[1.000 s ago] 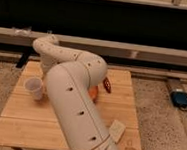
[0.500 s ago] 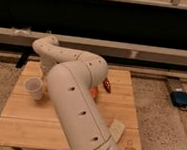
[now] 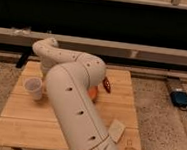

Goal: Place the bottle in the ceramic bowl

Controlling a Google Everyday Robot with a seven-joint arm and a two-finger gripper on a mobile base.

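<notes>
Gripper [image 3: 106, 84] end of the big white arm [image 3: 72, 95] points down at the left, away from the dark reddish object just right of the elbow, above the wooden table [image 3: 21, 125]. I cannot tell from where I stand whether it is open or closed, nor whether it has the bottle. The ceramic bowl [image 3: 92, 92] shows only as an orange sliver just below that reddish object (the arm covers the rest). A translucent cup [image 3: 34, 88] stands upright near the table's left edge, well apart from the bowl. A pale card [image 3: 116, 128] lies near the front right corner.
</notes>
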